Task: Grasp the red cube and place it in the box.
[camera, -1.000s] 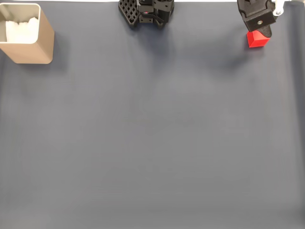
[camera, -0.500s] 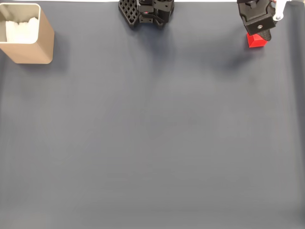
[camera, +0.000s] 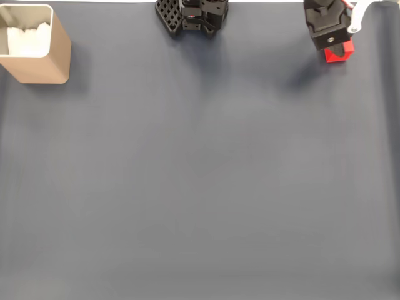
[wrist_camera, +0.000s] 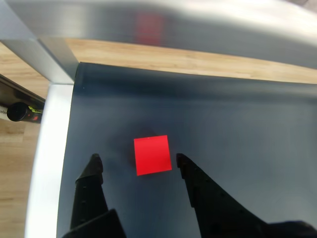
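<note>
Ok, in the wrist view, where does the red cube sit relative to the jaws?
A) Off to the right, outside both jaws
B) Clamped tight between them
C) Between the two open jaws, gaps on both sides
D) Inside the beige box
C: in the wrist view the red cube lies on the dark mat between the spread jaws of the gripper, with mat showing on either side.

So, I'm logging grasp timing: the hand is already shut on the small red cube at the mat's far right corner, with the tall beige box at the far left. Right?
Not quite. In the wrist view the hand is open, its fingers either side of the small matte red cube with gaps showing. The rest holds: the fixed view shows the cube at the dark mat's far right corner and the tall beige box far left.
</note>
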Robot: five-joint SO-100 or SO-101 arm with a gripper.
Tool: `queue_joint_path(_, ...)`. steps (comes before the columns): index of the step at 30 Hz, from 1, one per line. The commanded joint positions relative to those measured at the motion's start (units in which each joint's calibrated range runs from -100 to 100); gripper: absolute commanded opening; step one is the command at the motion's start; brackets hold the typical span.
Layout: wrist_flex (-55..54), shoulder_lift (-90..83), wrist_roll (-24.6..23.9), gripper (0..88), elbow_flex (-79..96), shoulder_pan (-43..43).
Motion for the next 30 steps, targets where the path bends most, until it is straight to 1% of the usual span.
queue_joint_path(1, -1.6, -0.9, -0.5, 35.0, -0.4, -0.7)
queue_joint_path(30, -6.2, 4.3, -0.5, 35.1, -1.5, -1.0)
